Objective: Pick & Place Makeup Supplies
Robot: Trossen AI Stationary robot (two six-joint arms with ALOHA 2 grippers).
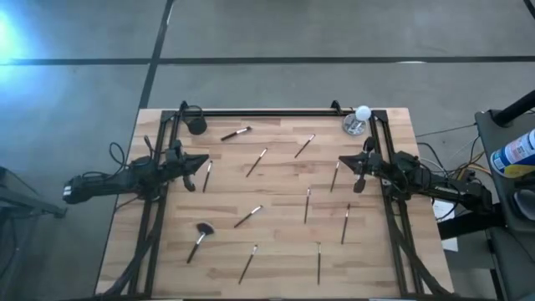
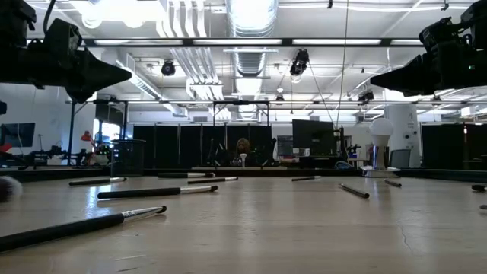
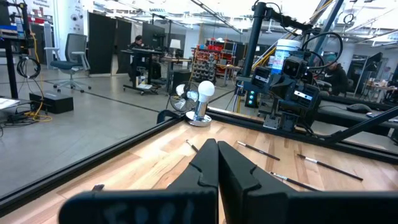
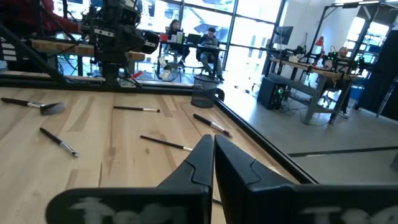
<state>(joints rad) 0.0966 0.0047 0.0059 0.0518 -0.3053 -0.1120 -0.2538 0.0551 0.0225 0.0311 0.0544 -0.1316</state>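
From where I stand, thin dark-handled makeup brushes with silvery ferrules lie scattered flat all over the pale wooden plank table, none of them touching another. One with a fluffy dark head rests near the front left part of the table. A small black mesh cup stands at the far left corner, and a white ball on a round silver base stands at the far right corner.

The left gripper hangs above the left edge of the table, its jaws clenched together on nothing. The right gripper hangs above the right edge, facing it, jaws likewise pressed tight and empty. Both are clear of the brushes, up off the wood.

Beyond the table, people sit at desks in the room.
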